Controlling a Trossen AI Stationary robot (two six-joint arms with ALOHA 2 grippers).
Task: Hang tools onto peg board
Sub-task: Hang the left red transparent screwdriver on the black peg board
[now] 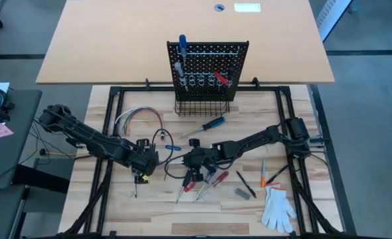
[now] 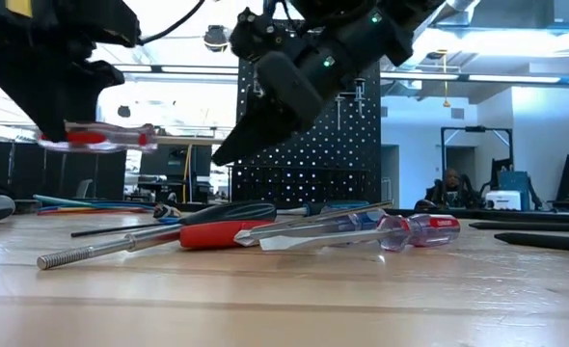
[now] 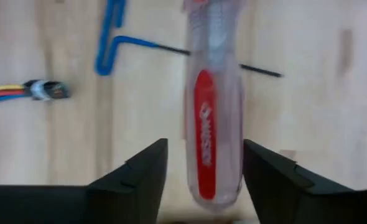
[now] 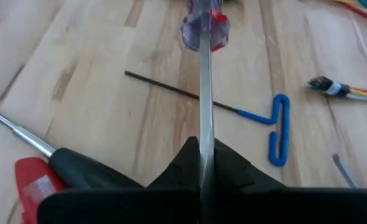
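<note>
**Clear-handled screwdriver in mid-air between both grippers**

Nearest your low camera, a bolt-tipped tool with a red and black handle [image 2: 217, 229] is lying on the table [image 2: 284, 299], crossed by a clear screwdriver with red and blue inlay [image 2: 362, 229].

Going left to right in the high view:

- The loop of coloured wires [image 1: 137, 117] is sitting on the table's left, apart from everything.
- The left gripper [image 3: 205, 168] is hovering left of centre. Its fingers [image 3: 140, 174] are standing apart on both sides of the clear red-striped screwdriver handle [image 3: 209, 124], with a visible gap on each side, so it is open and not clamping.
- A blue T-handle hex key [image 4: 277, 127] is lying flat on the wood under the handover point.
- The right gripper [image 4: 205, 168] is sitting at table centre, pinched closed on that same screwdriver's metal shaft [image 4: 205, 93]. You're seeing the tool held off the table, handle toward the left gripper.
- More red-handled screwdrivers [image 1: 212, 182] are lying just below the right gripper, and a blue-handled one [image 1: 209, 124] is above it, near the basket.
- The peg board [image 1: 209, 66] is standing upright at the table's far edge, centre, with a blue-handled tool [image 1: 182, 45] and a red-handled one [image 1: 220, 78] hanging on it.
- Small tools [image 1: 268, 174] and the white glove [image 1: 277, 207] are lying at the right.
</note>
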